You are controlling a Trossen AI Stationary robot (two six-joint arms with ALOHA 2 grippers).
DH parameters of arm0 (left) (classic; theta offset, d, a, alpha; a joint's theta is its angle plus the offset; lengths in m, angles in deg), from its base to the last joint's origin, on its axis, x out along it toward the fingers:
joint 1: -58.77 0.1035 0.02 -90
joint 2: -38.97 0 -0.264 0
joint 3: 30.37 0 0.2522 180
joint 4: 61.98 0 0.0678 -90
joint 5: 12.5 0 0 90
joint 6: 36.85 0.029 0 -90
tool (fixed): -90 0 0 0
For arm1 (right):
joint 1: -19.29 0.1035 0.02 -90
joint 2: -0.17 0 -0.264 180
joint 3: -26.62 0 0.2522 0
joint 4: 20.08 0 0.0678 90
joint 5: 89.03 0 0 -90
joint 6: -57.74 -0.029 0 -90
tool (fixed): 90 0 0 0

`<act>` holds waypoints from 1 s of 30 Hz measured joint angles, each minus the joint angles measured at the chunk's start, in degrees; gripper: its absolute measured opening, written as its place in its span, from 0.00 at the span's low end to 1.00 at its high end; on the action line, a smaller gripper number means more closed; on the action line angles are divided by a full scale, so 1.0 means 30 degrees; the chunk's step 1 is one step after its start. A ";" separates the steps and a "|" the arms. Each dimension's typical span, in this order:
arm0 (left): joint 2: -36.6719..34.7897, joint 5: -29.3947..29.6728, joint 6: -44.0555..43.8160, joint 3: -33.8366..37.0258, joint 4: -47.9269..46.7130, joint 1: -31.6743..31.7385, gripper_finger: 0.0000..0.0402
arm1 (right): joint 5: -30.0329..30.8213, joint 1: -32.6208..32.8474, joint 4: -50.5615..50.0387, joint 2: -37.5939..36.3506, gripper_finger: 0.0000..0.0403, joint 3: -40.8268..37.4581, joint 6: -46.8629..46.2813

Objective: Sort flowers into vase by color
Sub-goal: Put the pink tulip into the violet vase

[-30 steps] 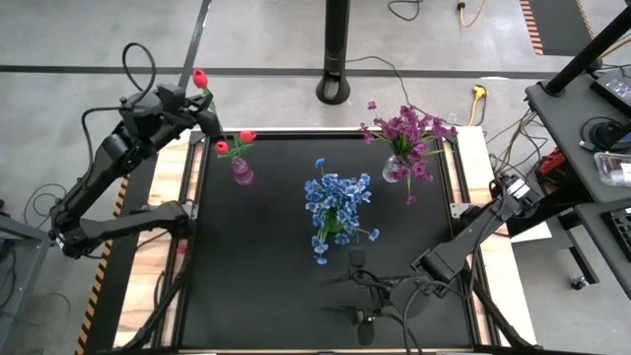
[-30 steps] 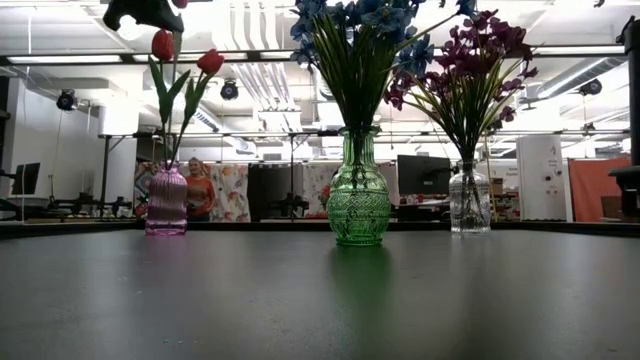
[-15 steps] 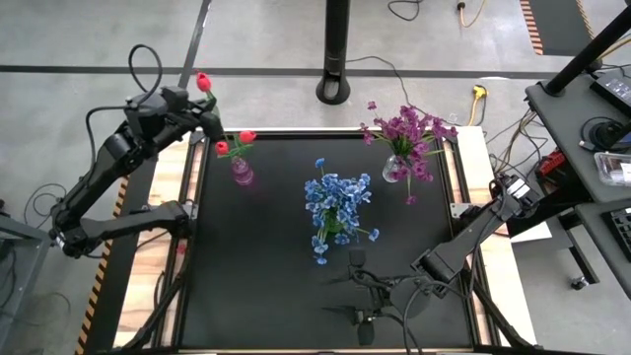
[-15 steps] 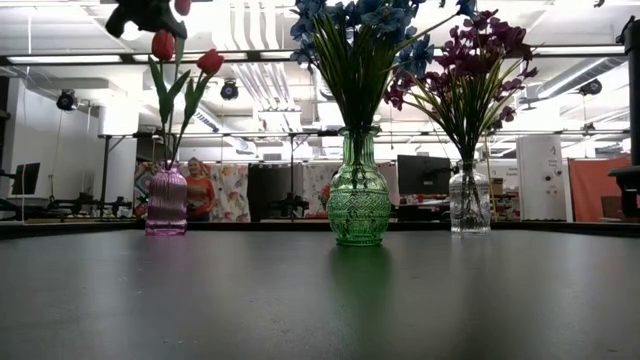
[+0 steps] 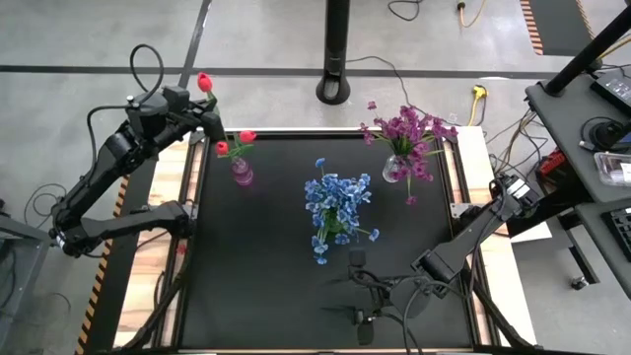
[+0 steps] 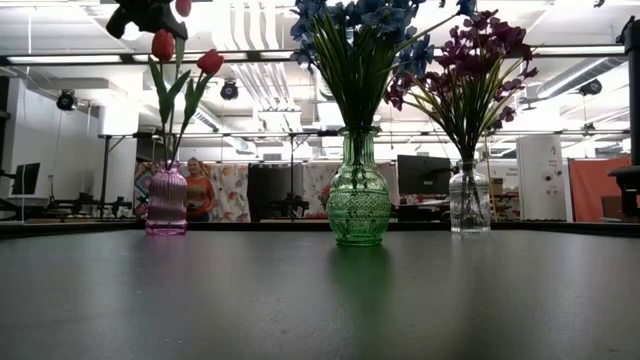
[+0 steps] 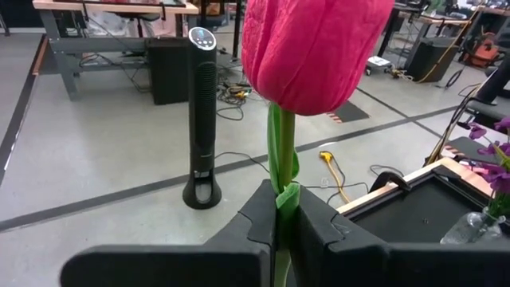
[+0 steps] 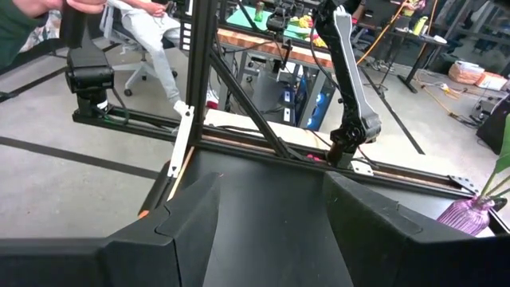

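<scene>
My left gripper (image 7: 283,219) is raised over the table's far left corner, shut on a red tulip whose bud (image 5: 204,81) stands above the fingers. Just to its right, the pink vase (image 5: 242,175) holds two red tulips (image 6: 163,45) by their stems. The green vase (image 6: 357,200) in the middle holds the blue flowers (image 5: 335,202). The clear vase (image 6: 469,198) at the far right holds the purple flowers (image 5: 409,133). My right gripper (image 8: 271,215) hangs open over the table's near right part, with nothing between its fingers. My left gripper pinches the tulip's green stem (image 7: 282,195) between its two fingers, a short way below the bud (image 7: 315,48). The fingers come nearly level from the table's left and lie across the stem. The tulip stands upright, lifted clear; the stem still shows below the fingers.
A dark camera stand (image 5: 363,316) sits near the table's front edge. Bare black tabletop (image 5: 256,276) lies in front of the vases. A fan tower (image 5: 335,49) stands on the floor behind the table. A person (image 6: 193,190) sits far off in the room.
</scene>
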 joint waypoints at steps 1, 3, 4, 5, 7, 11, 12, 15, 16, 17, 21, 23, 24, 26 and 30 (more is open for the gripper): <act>0.0041 0.0000 -0.0002 0.0000 -0.0002 0.0000 0.00 | 0.0000 0.0000 0.0000 0.0000 0.54 0.0000 -0.0002; 0.0143 0.0000 -0.0023 0.0000 -0.0007 0.0000 0.00 | 0.0000 0.0000 0.0000 0.0000 0.54 0.0000 0.0001; 0.0203 0.0000 -0.0048 0.0000 -0.0007 0.0000 0.00 | 0.0000 0.0000 -0.0001 0.0000 0.54 0.0000 0.0001; 0.0256 0.0000 -0.0062 0.0000 -0.0007 0.0000 0.00 | 0.0000 0.0000 -0.0007 0.0000 0.54 0.0000 -0.0004; 0.0338 0.0000 -0.0082 0.0000 -0.0007 0.0000 0.00 | 0.0000 0.0000 -0.0007 0.0000 0.54 0.0000 0.0001; 0.0506 0.0000 -0.0169 0.0000 -0.0007 0.0000 0.00 | 0.0000 0.0000 0.0000 0.0000 0.54 0.0000 0.0023; 0.0533 -0.0005 -0.0169 0.0000 -0.0007 0.0000 0.00 | 0.0000 0.0000 -0.0007 0.0000 0.54 0.0000 0.0049; 0.0597 0.0000 -0.0169 0.0000 -0.0007 0.0000 0.00 | 0.0000 0.0000 -0.0007 0.0000 0.54 0.0000 0.0052; 0.0622 0.0000 -0.0169 0.0000 -0.0007 0.0000 0.00 | 0.0000 0.0000 -0.0007 0.0000 0.54 0.0000 0.0055; 0.0644 0.0000 -0.0169 0.0000 -0.0007 0.0000 0.00 | 0.0000 0.0000 -0.0007 0.0000 0.54 0.0000 0.0059; 0.0659 0.0000 -0.0169 0.0000 -0.0003 0.0000 0.00 | 0.0000 0.0000 -0.0007 0.0000 0.54 0.0000 0.0067; 0.0659 0.0000 -0.0168 0.0000 -0.0001 0.0000 0.01 | 0.0000 0.0000 -0.0007 0.0000 0.54 0.0000 0.0164; 0.0659 0.0000 -0.0168 0.0000 -0.0001 0.0000 0.01 | 0.0000 0.0000 -0.0007 0.0000 0.54 0.0000 0.0194; 0.0659 0.0000 -0.0166 0.0000 -0.0003 0.0000 0.02 | 0.0000 0.0000 -0.0007 0.0000 0.54 0.0000 0.0212; 0.0659 0.0000 -0.0162 0.0000 0.0000 0.0000 0.03 | 0.0000 0.0000 -0.0007 0.0000 0.54 0.0000 0.0205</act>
